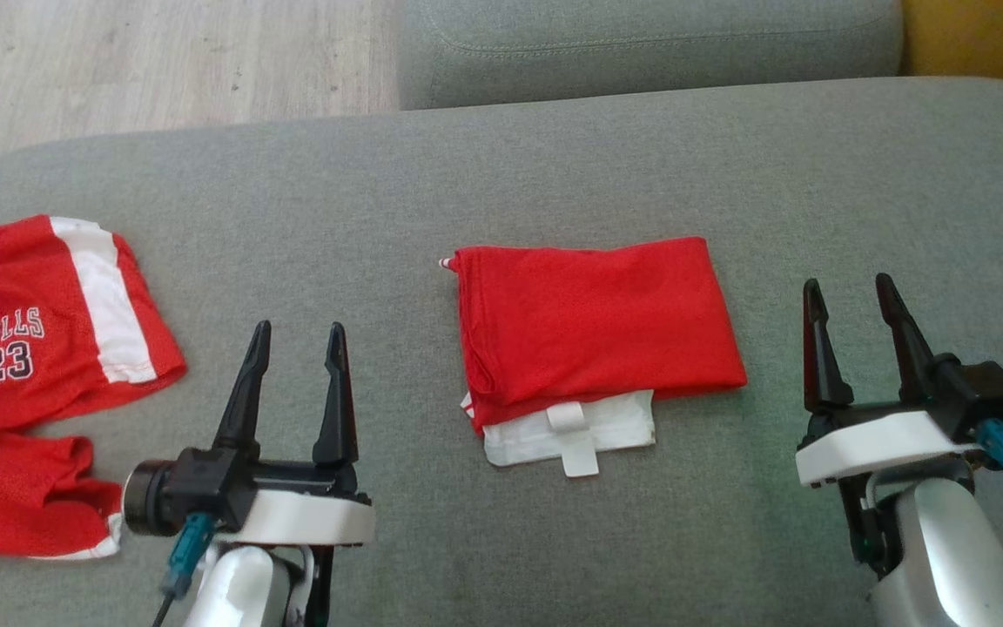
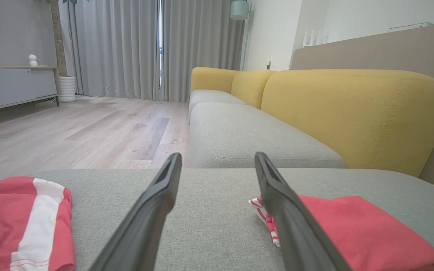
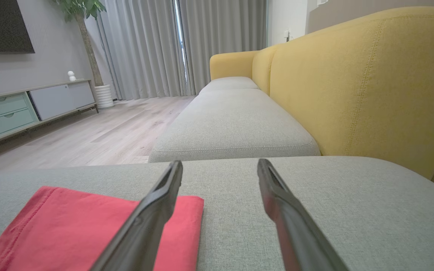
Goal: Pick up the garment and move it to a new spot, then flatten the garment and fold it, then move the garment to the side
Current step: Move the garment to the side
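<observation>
Left gripper and right gripper hover low over a broad grey woven-fabric sofa cushion, dark fingers spread wide and nothing between them. Outboard of the left gripper, near the cushion's edge, lies a rumpled red mesh basketball garment with a white stripe and "BULLS 23" lettering, loose, unfolded and well apart from either set of fingers. Between the two grippers, touched by neither, sits a folded red cloth garment, squared into a neat rectangle, with a white band and tab peeping from under the edge nearest the robot. Its tidy shape suggests the fold is done and that the move to the side is the step left. The arms flank it, apparently so either could take an edge. Whether the rumpled piece is a later job cannot be told. Ahead of the right gripper and to its outer side rises a mustard-yellow upholstered backrest, which walls in that side and probably makes the open left the likelier place to set the garment.
</observation>
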Available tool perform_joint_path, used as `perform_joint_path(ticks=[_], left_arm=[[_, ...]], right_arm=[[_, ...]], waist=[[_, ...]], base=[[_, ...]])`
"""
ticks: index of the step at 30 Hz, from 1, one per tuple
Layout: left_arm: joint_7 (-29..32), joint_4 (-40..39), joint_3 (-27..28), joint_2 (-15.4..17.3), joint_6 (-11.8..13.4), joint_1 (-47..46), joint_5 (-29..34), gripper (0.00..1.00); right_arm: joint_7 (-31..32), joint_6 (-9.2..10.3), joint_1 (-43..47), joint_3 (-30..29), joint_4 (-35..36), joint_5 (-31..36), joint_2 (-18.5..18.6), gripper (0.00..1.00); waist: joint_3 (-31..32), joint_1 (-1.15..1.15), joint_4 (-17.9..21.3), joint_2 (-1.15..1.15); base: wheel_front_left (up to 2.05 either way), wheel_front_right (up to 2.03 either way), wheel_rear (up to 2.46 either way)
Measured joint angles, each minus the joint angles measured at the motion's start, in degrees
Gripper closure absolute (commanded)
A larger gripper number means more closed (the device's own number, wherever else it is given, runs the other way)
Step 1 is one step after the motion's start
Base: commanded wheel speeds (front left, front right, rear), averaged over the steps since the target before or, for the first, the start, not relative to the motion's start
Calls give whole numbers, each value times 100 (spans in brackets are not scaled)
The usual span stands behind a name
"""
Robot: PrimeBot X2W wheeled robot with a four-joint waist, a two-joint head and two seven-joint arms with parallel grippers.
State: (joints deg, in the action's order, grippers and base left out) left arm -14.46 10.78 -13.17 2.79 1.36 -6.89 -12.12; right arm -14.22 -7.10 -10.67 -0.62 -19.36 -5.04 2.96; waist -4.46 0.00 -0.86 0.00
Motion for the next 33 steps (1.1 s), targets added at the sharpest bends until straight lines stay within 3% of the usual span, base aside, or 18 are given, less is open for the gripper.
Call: perform_joint_path(ticks=[11,24,31,32,33], left_arm=[[0,-11,-113,0,-13,-75,0,0],[0,-8,-347,-3,-15,-394,-1,0],[0,-10,-386,-4,23,-519,-59,0],[0,-10,-393,-4,23,-520,-59,0],[0,-10,-400,-4,24,-521,-59,0]], right_arm=[[279,0,-102,-89,-264,277,-8,0],[829,0,-1105,140,-2111,-330,-5,0],[879,0,-1640,372,-2760,-542,97,0],[878,0,-1689,431,-2820,-575,115,27],[876,1,-1722,479,-2870,-619,129,100]], waist=[[-233,0,-178,0],[-782,1,-641,0],[-922,0,-743,0],[-931,0,-745,0],[-936,0,-743,0]], base=[[0,0,0],[0,0,0],[0,0,0],[0,0,0],[0,0,0]])
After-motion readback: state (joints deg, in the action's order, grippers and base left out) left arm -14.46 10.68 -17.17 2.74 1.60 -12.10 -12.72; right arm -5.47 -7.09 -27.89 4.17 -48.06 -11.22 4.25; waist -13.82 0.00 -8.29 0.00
